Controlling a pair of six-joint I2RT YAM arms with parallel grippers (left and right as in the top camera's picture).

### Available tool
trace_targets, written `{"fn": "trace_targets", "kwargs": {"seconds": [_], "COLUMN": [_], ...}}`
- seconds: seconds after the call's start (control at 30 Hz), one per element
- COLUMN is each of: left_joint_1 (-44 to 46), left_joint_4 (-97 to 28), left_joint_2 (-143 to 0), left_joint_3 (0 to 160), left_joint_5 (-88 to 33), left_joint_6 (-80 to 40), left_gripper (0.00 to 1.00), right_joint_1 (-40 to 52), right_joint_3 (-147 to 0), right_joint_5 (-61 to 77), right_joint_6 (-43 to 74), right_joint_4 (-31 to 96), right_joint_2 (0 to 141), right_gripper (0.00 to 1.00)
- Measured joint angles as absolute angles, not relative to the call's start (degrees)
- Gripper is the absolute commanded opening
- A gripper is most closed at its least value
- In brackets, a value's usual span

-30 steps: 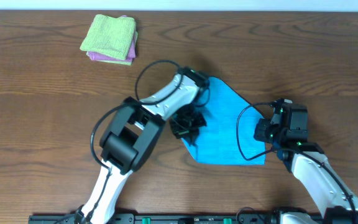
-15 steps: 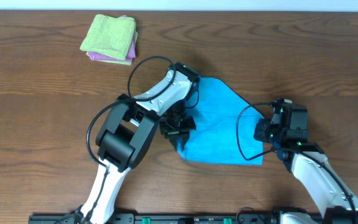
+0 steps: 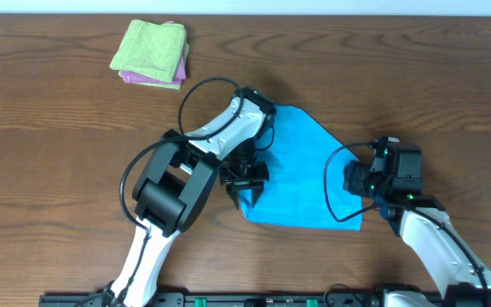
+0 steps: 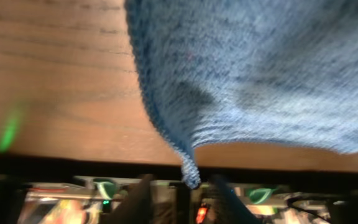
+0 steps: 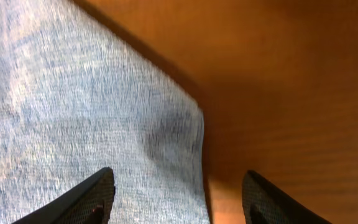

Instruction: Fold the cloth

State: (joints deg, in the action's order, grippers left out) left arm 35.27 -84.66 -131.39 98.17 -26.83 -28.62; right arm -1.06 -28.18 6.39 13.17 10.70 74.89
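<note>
The right gripper is pictured partly open and empty over an edge of the cloth, spread on the table, the left gripper narrowly parted about a limp corner; the soft, light terry is judged best pinched at its corners.

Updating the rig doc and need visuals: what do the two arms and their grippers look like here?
Both arms have white links between chunky black joint housings. The left arm has a thin black cable looping off it. The right arm has a similar cable loop and small green lights on its black wrist block. The left gripper and right gripper are black. The right fingers are dark and tapered.
</note>
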Motion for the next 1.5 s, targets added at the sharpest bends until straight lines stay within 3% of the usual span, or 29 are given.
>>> {"fn": "trace_targets", "kwargs": {"seconds": [0.33, 0.5, 0.8, 1.23, 1.5], "left_joint_1": [35.2, 35.2, 35.2, 35.2, 35.3], "left_joint_4": [-89.6, -90.7, -87.8, -80.4, -78.6], "left_joint_2": [-131.4, -131.4, -131.4, -131.4, -131.4], "left_joint_3": [98.2, 98.2, 98.2, 98.2, 98.2], "left_joint_5": [-24.9, -23.7, -25.6, -26.8, -25.9], "left_joint_6": [-27.2, -26.4, -25.7, -25.6, -25.7], "left_gripper": [0.11, 0.10, 0.49, 0.56, 0.57], "right_joint_1": [-1.1, -1.1, -1.1, -1.1, -1.1], "right_joint_3": [-28.2, -28.3, -29.0, -30.4, -30.6], "right_joint_5": [10.2, 11.2, 13.4, 4.0, 9.2], "right_joint_6": [13.1, 13.1, 13.4, 14.2, 18.9], "right_joint_4": [14.4, 18.7, 27.7, 40.6, 39.7], "right_joint_2": [74.9, 74.9, 74.8, 74.6, 74.6], "right_gripper": [0.65, 0.60, 0.67, 0.69, 0.68]}}
